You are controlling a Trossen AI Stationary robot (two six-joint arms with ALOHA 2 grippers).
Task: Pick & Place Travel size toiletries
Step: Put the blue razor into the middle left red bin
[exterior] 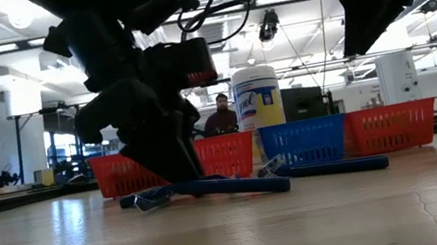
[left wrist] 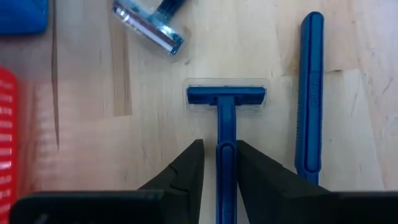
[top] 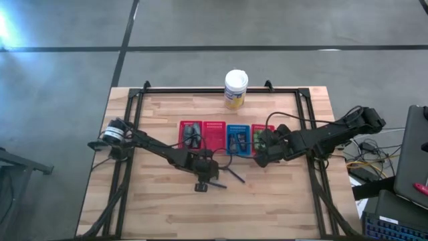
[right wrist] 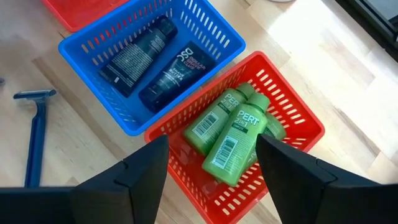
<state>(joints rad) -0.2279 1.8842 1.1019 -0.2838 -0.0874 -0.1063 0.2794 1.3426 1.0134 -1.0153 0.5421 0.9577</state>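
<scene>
My left hand (left wrist: 219,163) pinches the blue plastic razor (left wrist: 226,134) narrowly on the wooden surface (left wrist: 124,143); I should grip centred, lift straight. Right hand (right wrist: 211,165) wide, empty.

- Ceiling strip lights blaze behind the arms in the low view, so the left gripper (exterior: 173,162) reads as a near-black silhouette.
- A pale sheen lies on the table (exterior: 247,234) in front of that claw, and the wood nearest the camera is soft.
- Under the right gripper (right wrist: 211,171), 2 green bottles (right wrist: 233,140) look crisp; strong glare whitens the wood beyond the basket.
- Around the left claw's fingers (left wrist: 186,171), light is even and shadows faint.
</scene>
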